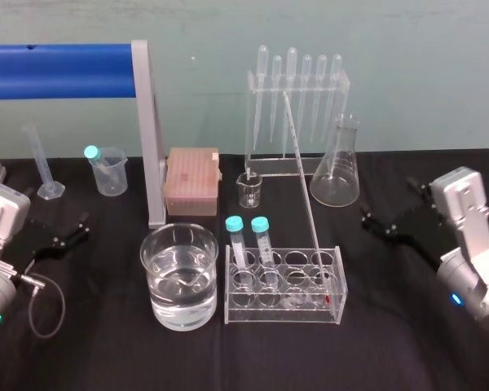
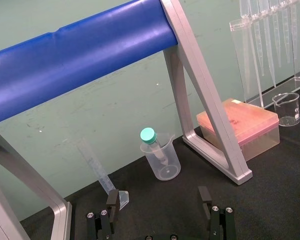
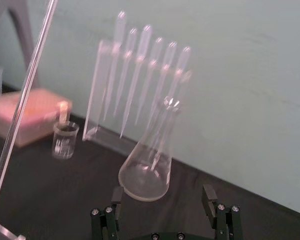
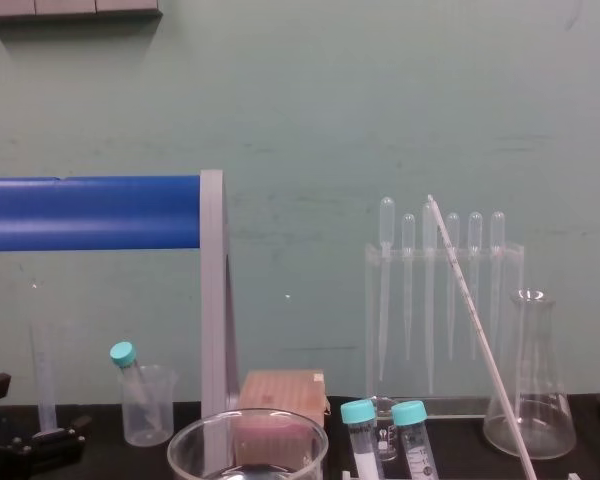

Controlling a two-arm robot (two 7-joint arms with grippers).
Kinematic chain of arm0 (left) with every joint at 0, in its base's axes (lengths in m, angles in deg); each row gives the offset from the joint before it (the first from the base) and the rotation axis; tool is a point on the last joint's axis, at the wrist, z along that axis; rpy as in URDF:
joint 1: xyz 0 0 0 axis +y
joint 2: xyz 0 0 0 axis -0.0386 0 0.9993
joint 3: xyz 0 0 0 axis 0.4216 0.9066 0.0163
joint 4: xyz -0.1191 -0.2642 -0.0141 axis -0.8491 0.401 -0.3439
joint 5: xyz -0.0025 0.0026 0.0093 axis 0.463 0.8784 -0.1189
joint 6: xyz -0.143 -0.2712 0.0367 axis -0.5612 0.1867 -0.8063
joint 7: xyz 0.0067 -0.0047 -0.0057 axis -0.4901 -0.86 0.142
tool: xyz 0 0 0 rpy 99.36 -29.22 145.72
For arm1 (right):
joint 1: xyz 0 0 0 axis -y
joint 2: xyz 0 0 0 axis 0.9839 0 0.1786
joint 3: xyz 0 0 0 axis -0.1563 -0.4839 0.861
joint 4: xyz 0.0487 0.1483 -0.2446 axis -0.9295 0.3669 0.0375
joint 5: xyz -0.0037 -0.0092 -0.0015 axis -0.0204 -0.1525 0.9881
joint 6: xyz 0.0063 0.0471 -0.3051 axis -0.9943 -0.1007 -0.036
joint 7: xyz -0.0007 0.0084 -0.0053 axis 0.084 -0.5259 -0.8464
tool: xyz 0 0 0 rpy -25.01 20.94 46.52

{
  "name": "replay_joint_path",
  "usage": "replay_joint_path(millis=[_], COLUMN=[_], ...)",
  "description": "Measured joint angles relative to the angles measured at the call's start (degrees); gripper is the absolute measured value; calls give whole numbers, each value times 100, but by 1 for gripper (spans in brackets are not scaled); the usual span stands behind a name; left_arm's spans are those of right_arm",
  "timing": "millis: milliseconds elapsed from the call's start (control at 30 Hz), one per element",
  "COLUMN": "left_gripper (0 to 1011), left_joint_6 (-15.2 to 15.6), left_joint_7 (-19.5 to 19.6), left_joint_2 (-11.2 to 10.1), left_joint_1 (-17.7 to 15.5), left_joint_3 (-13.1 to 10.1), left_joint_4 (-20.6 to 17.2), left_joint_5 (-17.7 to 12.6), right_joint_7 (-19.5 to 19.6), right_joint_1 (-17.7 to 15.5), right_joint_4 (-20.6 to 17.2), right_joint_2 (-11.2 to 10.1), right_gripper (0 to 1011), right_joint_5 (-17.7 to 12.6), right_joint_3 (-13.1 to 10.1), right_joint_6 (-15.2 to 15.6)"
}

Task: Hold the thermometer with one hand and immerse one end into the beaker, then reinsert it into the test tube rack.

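Note:
The thermometer [image 1: 306, 195] stands tilted in the right end of the clear test tube rack [image 1: 261, 315], its reddish tip low in the rack and its top leaning back toward the pipette stand. It also crosses the chest view [image 4: 475, 320] and the right wrist view [image 3: 22, 105]. The large beaker [image 1: 179, 281], part full of water, sits just left of the rack. My right gripper [image 1: 381, 224] [image 3: 163, 194] is moving, open, to the right of the rack, holding nothing. Far left, my left gripper [image 1: 69, 232] [image 2: 159, 197] is open too.
A blue bar on a grey frame [image 1: 151, 138] stands at the back left. Behind the rack are a pipette stand [image 1: 297, 98], a conical flask [image 1: 337, 167], a small beaker [image 1: 249, 190] and a pink tip box [image 1: 192, 181]. Two teal-capped tubes [image 1: 248, 240] stand in the rack.

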Motion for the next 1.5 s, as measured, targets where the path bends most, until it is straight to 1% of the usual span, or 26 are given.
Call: replay_joint_path(millis=[33, 100, 133, 267, 300, 367, 400, 467, 500, 567, 600, 667, 700, 767, 800, 867, 900, 1000, 1033, 1100, 1133, 1267, 1300, 1333, 1367, 1500], left_gripper=[1008, 1008, 1008, 1008, 1008, 1008, 1008, 1008, 1008, 1008, 1008, 1008, 1008, 1008, 1008, 1008, 1008, 1008, 1008, 1008, 1008, 1008, 1008, 1008, 1008, 1008], left_joint_6=[0, 0, 0, 0, 0, 0, 0, 0, 0, 0, 0, 0, 0, 0, 0, 0, 0, 0, 0, 0, 0, 0, 0, 0, 0, 0], left_joint_7=[0, 0, 0, 0, 0, 0, 0, 0, 0, 0, 0, 0, 0, 0, 0, 0, 0, 0, 0, 0, 0, 0, 0, 0, 0, 0], left_joint_2=[0, 0, 0, 0, 0, 0, 0, 0, 0, 0, 0, 0, 0, 0, 0, 0, 0, 0, 0, 0, 0, 0, 0, 0, 0, 0], left_joint_1=[0, 0, 0, 0, 0, 0, 0, 0, 0, 0, 0, 0, 0, 0, 0, 0, 0, 0, 0, 0, 0, 0, 0, 0, 0, 0], left_joint_3=[0, 0, 0, 0, 0, 0, 0, 0, 0, 0, 0, 0, 0, 0, 0, 0, 0, 0, 0, 0, 0, 0, 0, 0, 0, 0], left_joint_4=[0, 0, 0, 0, 0, 0, 0, 0, 0, 0, 0, 0, 0, 0, 0, 0, 0, 0, 0, 0, 0, 0, 0, 0, 0, 0], left_joint_5=[0, 0, 0, 0, 0, 0, 0, 0, 0, 0, 0, 0, 0, 0, 0, 0, 0, 0, 0, 0, 0, 0, 0, 0, 0, 0], right_joint_7=[0, 5, 5, -15, -44, -85, -138, -211, -296, -396, -519, -640, -771, -913, -1045, -1158, -1267, -1410, -1489, -1547, -1598, -1693, -1725, -1725, -1750, -1770], right_joint_1=[-21, -89, -132, -193, -212, -226, -231, -229, -212, -190, -142, -87, -28, 26, 82, 129, 182, 262, 317, 362, 406, 524, 573, 573, 628, 758], right_joint_4=[-38, -171, -292, -542, -667, -810, -949, -1074, -1195, -1277, -1354, -1393, -1420, -1437, -1446, -1447, -1447, -1430, -1412, -1389, -1363, -1247, -1186, -1186, -1110, -903], right_joint_2=[14, 59, 95, 179, 224, 282, 339, 389, 442, 486, 535, 580, 629, 675, 718, 747, 773, 810, 828, 847, 864, 886, 887, 887, 887, 907], right_gripper=[1000, 1000, 1000, 1000, 1000, 1000, 1000, 1000, 1000, 1000, 1000, 1000, 1000, 1000, 1000, 1000, 1000, 1000, 1000, 1000, 1000, 1000, 1000, 1000, 1000, 1000], right_joint_5=[-39, -203, -343, -648, -791, -941, -1084, -1229, -1341, -1448, -1543, -1622, -1725, -1835, -1938, -2033, -2133, -2275, -2355, -2412, -2451, -2524, -2551, -2551, -2575, -2563], right_joint_3=[-51, -222, -351, -605, -711, -828, -921, -996, -1049, -1071, -1075, -1062, -1040, -1019, -996, -979, -965, -953, -945, -938, -924, -857, -817, -817, -778, -683], right_joint_6=[-5, -38, -68, -147, -189, -229, -258, -278, -288, -292, -291, -279, -235, -169, -90, -2, 115, 311, 453, 564, 691, 1069, 1231, 1231, 1359, 1521])
